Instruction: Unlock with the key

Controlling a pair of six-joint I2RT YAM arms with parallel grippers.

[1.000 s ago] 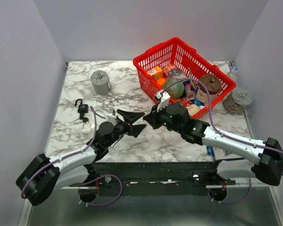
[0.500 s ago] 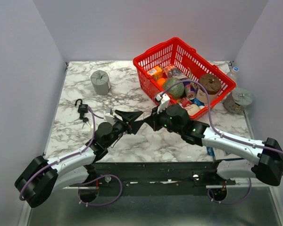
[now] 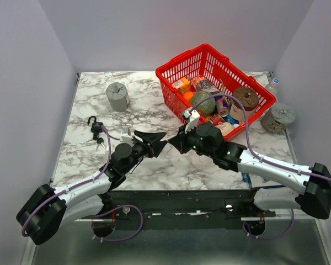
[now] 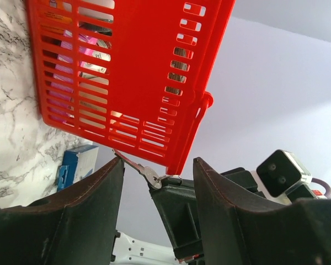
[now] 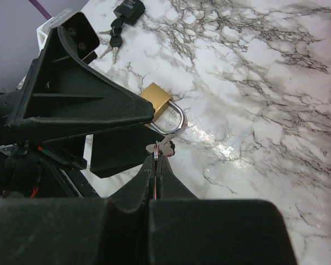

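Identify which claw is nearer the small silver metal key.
Right. The right claw pinches the silver metal key by its head; the left claw stands open around its blade, not gripping.

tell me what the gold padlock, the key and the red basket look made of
The padlock looks brass-bodied, dull gold; its shackle shiny, steel-like. The key seems silvery metal, blade glinting. The basket is likely moulded red plastic, glossy slotted walls.

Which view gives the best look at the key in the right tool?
Left wrist: the key shows side-on, its blade sticking out of the right tool against the red basket. Right wrist shows only a silver sliver pinched at its own shut tips. In top external it cannot be made out.
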